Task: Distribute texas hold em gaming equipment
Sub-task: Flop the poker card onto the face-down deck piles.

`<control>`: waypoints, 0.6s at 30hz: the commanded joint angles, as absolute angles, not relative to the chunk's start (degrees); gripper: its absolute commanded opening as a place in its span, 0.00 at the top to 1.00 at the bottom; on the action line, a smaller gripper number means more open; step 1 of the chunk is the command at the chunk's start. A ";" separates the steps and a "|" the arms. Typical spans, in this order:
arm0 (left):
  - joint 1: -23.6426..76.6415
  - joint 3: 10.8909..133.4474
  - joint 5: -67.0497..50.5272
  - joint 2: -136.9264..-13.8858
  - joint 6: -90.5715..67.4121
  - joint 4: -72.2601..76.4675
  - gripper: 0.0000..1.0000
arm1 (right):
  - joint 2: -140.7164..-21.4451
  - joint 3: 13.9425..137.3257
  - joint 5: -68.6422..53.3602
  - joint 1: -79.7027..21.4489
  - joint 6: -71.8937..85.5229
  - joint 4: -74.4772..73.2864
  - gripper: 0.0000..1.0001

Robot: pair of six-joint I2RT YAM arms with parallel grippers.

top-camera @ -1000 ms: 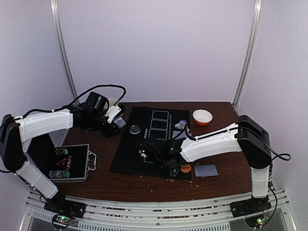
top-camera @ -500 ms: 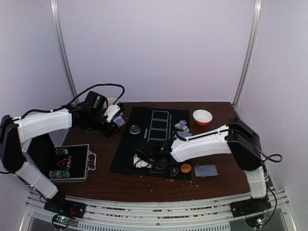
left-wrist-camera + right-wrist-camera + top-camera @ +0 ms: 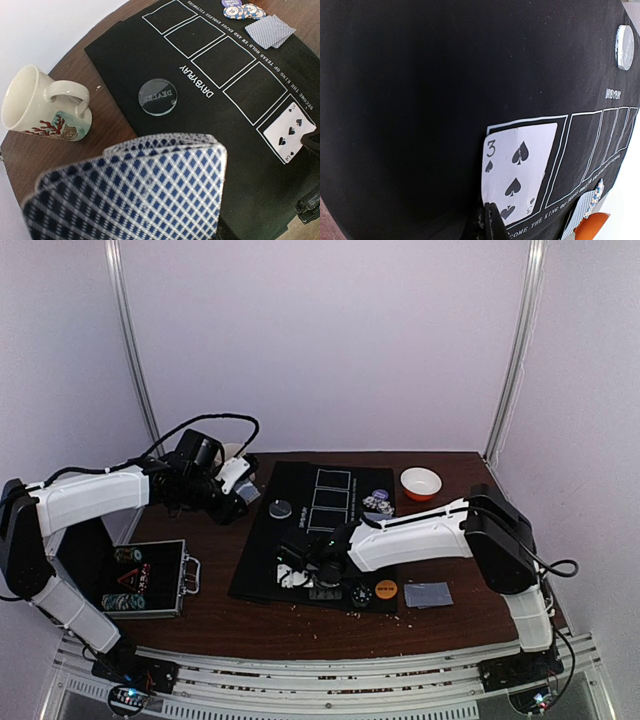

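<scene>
My left gripper is shut on a fanned deck of blue-checked cards that hides its fingers. It hovers over the table's left side beside the black mat. My right gripper has its fingertips closed on the near edge of a three of spades. The card lies face up in the end box of the mat's card row, and also shows in the left wrist view. Chips and two face-down cards lie at the mat's far end. A clear dealer button sits on the mat.
A white patterned mug stands left of the mat. A red-and-white bowl is at the back right. An orange disc and a black-white disc lie at the mat's near edge. Grey cards lie right of it. An open chip case sits front left.
My right gripper was already at the card in the end box a moment ago and has barely moved since. The left arm and its deck have stayed put.
</scene>
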State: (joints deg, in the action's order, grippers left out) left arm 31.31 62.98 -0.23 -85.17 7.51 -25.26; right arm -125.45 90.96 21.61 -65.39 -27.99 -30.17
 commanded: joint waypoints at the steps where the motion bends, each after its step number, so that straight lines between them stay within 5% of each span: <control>1: 30.97 63.28 -0.96 -83.50 7.45 -22.22 0.56 | -127.00 92.41 21.42 -64.64 -27.17 -32.47 1.00; 15: 30.90 63.28 -1.32 -83.58 7.56 -22.16 0.56 | -127.55 92.85 22.51 -64.55 -27.74 -32.85 1.00; 18: 30.93 63.33 -1.49 -83.58 7.56 -22.19 0.56 | -127.03 92.81 21.94 -64.60 -27.50 -33.05 0.94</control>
State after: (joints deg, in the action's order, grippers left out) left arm 31.31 62.98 -0.47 -85.17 7.53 -25.26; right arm -126.02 91.92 21.87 -65.10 -28.08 -30.61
